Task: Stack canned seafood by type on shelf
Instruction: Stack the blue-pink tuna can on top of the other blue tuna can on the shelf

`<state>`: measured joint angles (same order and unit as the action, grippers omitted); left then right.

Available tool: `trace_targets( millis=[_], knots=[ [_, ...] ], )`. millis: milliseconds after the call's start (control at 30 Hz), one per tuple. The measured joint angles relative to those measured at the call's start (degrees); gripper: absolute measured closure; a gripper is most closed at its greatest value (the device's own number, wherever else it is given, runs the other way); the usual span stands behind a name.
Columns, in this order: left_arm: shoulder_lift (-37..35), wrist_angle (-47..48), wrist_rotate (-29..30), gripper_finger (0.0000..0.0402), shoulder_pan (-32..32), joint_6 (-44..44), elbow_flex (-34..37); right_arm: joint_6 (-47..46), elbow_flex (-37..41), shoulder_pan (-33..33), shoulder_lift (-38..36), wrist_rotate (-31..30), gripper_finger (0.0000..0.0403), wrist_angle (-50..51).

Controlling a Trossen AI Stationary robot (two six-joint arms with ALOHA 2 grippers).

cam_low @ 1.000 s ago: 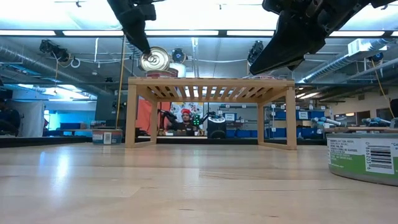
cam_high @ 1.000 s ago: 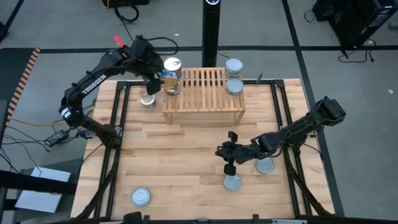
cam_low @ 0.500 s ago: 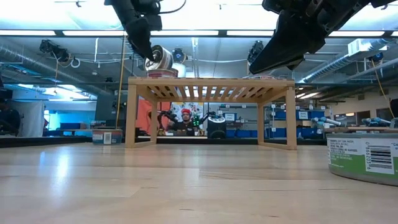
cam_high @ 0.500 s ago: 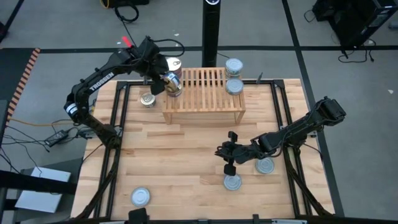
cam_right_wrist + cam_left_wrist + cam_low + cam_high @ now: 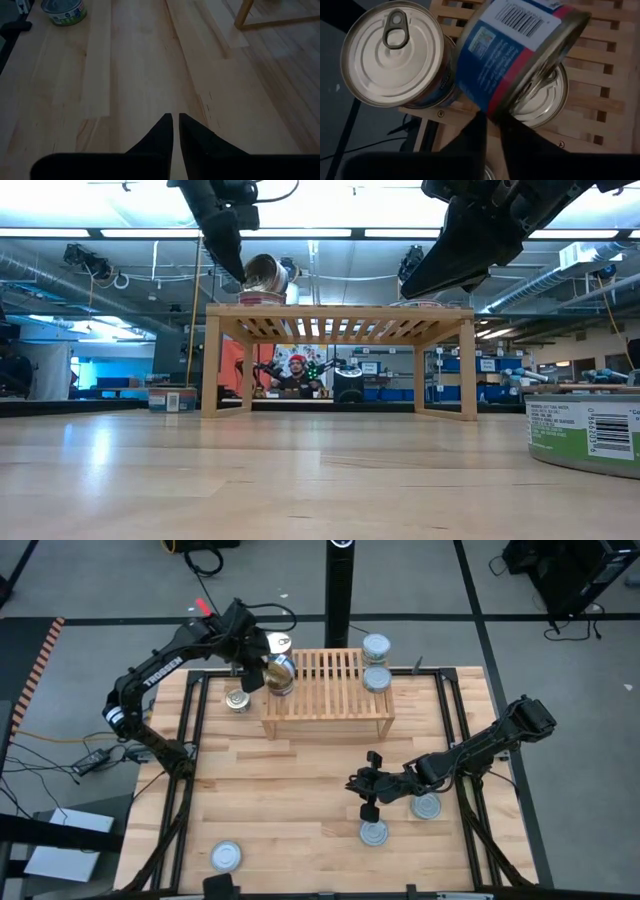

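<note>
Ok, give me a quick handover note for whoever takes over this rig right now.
Left gripper: shut, at the rim of a tilted tin atop another at the shelf's left end; grip unclear.
Right gripper: shut, empty, over the table.
Done: pull-tab tin and two blue-silver tins on the shelf.
Left: straighten the tilted tin, shelve four table tins.

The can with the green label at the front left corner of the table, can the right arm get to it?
Probably yes. The right gripper hangs empty over bare table, nothing stands between it and the green-label can.
</note>
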<state>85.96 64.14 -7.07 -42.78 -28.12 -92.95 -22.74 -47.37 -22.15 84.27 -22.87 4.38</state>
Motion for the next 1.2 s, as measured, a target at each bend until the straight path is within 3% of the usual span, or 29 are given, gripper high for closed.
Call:
trace_targets(
  millis=[233,667,1200],
  knots=[
    [-0.9,0.0,1.1,0.0395,0.0,-0.1,-0.1,0.0,0.0,0.0,0.0,0.0,0.0360,0.0],
    [-0.9,4.3,0.9,0.0398,0.0,4.5,-7.0,0.0,0.0,0.0,0.0,0.0,0.0360,0.0],
    [2.4,8.9,-1.0,0.0398,0.1,17.8,-7.2,0.3,0.0,0.0,0.0,0.0,0.0360,-0.6]
  ],
)
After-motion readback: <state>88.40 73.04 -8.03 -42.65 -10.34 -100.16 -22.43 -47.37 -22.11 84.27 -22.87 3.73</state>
